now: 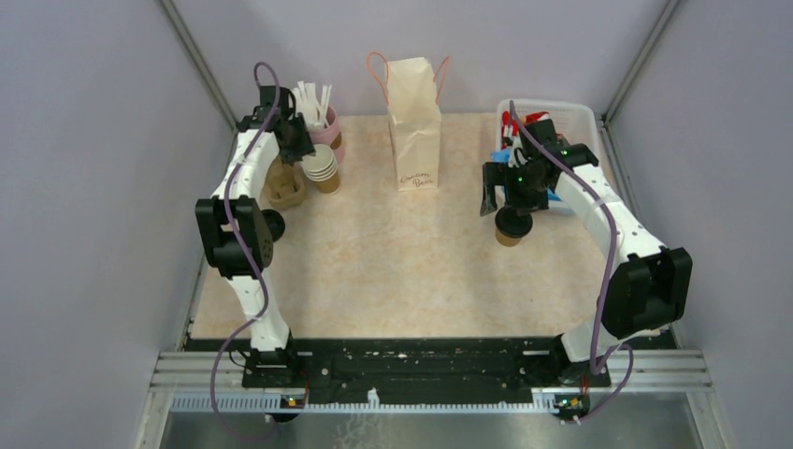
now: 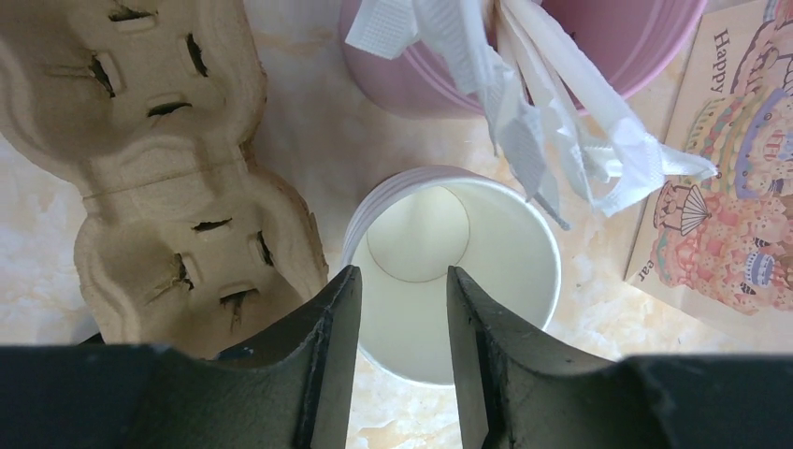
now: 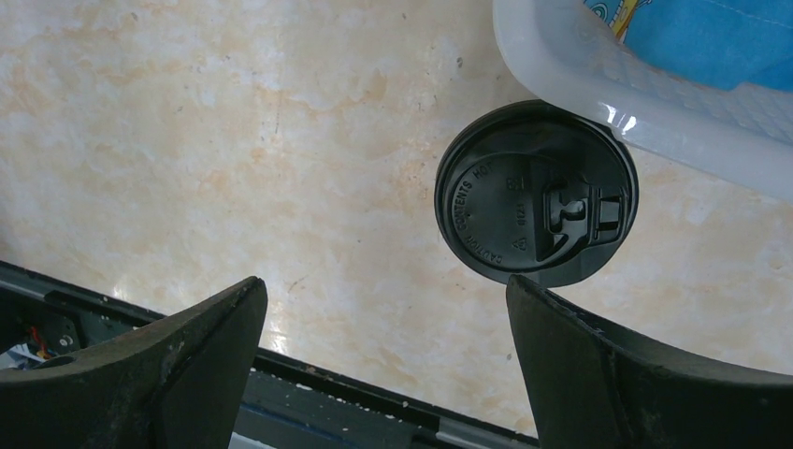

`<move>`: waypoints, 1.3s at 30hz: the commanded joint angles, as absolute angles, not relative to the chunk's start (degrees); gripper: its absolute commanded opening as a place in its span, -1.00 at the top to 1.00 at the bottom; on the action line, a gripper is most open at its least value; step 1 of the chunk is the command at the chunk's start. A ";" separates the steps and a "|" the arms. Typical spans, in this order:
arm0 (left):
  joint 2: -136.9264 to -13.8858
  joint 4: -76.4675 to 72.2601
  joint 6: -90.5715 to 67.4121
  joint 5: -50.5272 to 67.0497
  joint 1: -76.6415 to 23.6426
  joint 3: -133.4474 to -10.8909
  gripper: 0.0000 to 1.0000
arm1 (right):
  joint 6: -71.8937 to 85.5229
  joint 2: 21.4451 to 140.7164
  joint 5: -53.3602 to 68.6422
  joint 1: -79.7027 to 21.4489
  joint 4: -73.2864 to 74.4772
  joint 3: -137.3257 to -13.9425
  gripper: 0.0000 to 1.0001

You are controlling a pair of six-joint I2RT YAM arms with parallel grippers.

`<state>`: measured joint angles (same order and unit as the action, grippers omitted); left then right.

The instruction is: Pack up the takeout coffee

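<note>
Right gripper, jaws spread wide and empty, hangs over a lidded coffee cup standing on the table just beside a white bin. A skewed descent could shove the cup against the bin wall and tip it. No second lidded cup shows. Farther back, the left gripper, jaws part-spread on nothing, hovers over a stack of empty lidless cups, where closing would take the wrong cup. Alongside sit an empty cardboard carrier and a pink cup of straws. The bin holds blue and red items. What is in the paper bag cannot be seen.
</note>
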<state>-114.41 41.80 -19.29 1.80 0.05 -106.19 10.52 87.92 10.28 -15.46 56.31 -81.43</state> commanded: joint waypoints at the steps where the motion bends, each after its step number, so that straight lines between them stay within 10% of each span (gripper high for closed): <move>1: -110.84 39.22 -19.03 0.50 0.24 -108.40 0.07 | 10.02 87.68 11.20 -15.12 55.39 -81.33 -0.96; 16: -109.43 38.49 -19.39 -0.81 0.19 -107.29 -0.33 | 9.93 88.20 11.69 -15.01 55.28 -81.13 -0.95; 39: -113.62 40.88 -19.25 -0.28 -1.75 -106.82 0.38 | 9.85 87.60 12.04 -14.93 54.93 -80.21 -0.95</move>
